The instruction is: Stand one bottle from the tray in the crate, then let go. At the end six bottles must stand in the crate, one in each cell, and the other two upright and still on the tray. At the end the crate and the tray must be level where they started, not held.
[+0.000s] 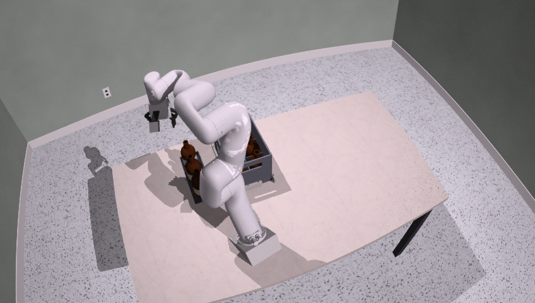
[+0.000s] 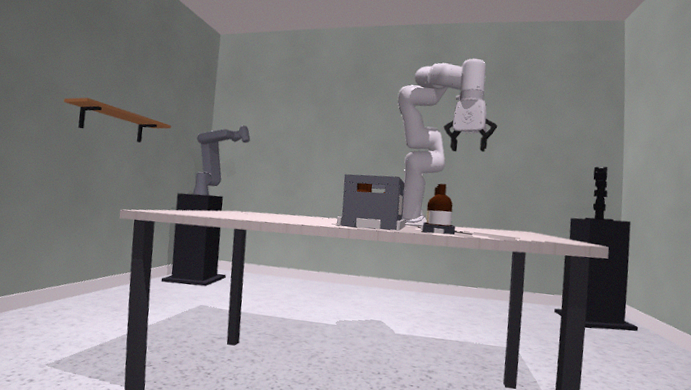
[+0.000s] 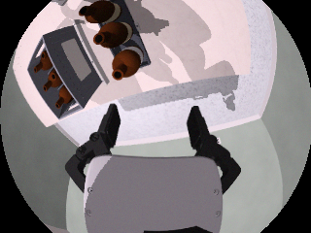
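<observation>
Order: read from the exterior camera, nearest item first.
Table (image 2: 274, 222): pale top on dark legs; carries the tray, the crate and the arm's base.
Tray (image 2: 437, 227): dark, low, near the table edge facing the exterior camera, just right of the crate. In the wrist view the tray (image 3: 139, 49) is a narrow strip with a gap between it and the crate.
Bottles on tray (image 3: 116, 33): three brown bottles in a single row, all upright. From the exterior only the front one (image 2: 439, 203) is distinct, with a pale label band. From the top view the row (image 1: 191, 163) is partly hidden by the arm.
Crate (image 2: 371, 200): grey, slotted side, level on the table. Top view shows the crate (image 1: 262, 168) with the arm's links crossing over it.
Bottles in crate (image 3: 52, 80): three brown tops visible in one row of cells; the other row is hidden, contents cannot be told.
Arm base (image 1: 270, 251): grey block on the table, behind the crate as seen from the exterior camera.
Gripper (image 2: 468, 140): raised high above the tray, fingers pointing down, spread fully apart, nothing between them. Wrist view confirms: gripper (image 3: 154, 126) has both dark fingers wide, with only floor and wall seen in the gap.
Background: second grey arm (image 2: 214, 152) on a black pedestal, wooden wall shelf (image 2: 114, 111), camera stand (image 2: 599, 190) on a black box.
</observation>
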{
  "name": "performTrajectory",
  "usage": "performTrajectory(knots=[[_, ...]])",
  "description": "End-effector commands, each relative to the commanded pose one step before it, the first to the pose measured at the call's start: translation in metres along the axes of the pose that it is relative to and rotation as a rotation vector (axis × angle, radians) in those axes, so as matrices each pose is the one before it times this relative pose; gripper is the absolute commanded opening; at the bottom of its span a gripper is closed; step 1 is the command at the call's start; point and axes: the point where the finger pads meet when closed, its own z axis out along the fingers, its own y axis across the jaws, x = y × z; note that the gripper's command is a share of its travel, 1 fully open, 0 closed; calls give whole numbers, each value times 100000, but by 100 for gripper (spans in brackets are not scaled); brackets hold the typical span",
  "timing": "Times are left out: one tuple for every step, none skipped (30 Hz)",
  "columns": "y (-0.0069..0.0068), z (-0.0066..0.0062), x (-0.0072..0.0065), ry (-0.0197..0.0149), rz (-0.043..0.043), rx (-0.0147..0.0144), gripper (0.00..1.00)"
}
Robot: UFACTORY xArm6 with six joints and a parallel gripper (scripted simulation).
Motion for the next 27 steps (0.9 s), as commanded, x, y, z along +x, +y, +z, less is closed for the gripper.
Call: performTrajectory(knots=[[49, -172, -68, -292, 40, -326, 100], [0, 0, 0, 0, 0, 0, 100], [0, 0, 0, 0, 0, 0, 100], [0, 0, 0, 0, 0, 0, 100], [0, 0, 0, 0, 0, 0, 100], [0, 0, 0, 0, 0, 0, 100], [0, 0, 0, 0, 0, 0, 100], [0, 0, 0, 0, 0, 0, 100], [0, 0, 0, 0, 0, 0, 100], [0, 0, 0, 0, 0, 0, 100], [0, 0, 0, 0, 0, 0, 100], [0, 0, 0, 0, 0, 0, 100], [0, 0, 0, 0, 0, 0, 100], [0, 0, 0, 0, 0, 0, 100], [0, 0, 0, 0, 0, 0, 100], [0, 0, 0, 0, 0, 0, 100], [0, 0, 0, 0, 0, 0, 100], [-11, 5, -5, 8, 9, 11, 100], [-74, 31, -35, 54, 61, 71, 100], [-189, 79, -88, 137, 155, 178, 100], [-344, 143, -158, 249, 285, 318, 100], [-529, 216, -238, 384, 444, 472, 100], [-734, 293, -322, 532, 628, 620, 100], [-950, 368, -402, 688, 832, 744, 100], [-1169, 436, -474, 840, 1053, 826, 100], [-1382, 491, -532, 979, 1287, 850, 100], [-1582, 531, -573, 1091, 1526, 809, 100]])
